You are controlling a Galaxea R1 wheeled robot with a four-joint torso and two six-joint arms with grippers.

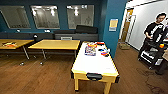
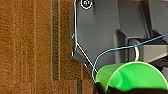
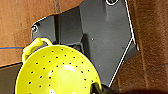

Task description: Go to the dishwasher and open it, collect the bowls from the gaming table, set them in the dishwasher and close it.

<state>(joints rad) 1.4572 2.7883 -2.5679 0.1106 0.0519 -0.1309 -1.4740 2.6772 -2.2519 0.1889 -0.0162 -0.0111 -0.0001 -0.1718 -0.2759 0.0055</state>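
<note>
In the left wrist view a bright green bowl [image 2: 132, 76] hangs close over the wood floor, and my left gripper [image 2: 117, 90] is shut on its rim. In the right wrist view my right gripper [image 3: 100, 89] is shut on a pale yellow-green bowl [image 3: 57, 72]. This bowl has small holes and a loop handle. Ahead in the head view stands the gaming table [image 1: 95, 63], with a white top and yellow sides. The dishwasher is out of view.
Flat colourful game boxes [image 1: 90, 50] and small items [image 1: 105, 52] lie at the gaming table's far end. Two yellow-wood tables [image 1: 56, 44] stand to its left. A blue pillar [image 1: 112, 27] rises behind it. A person [image 1: 153, 30] with a cart rig [image 1: 152, 53] stands at the right.
</note>
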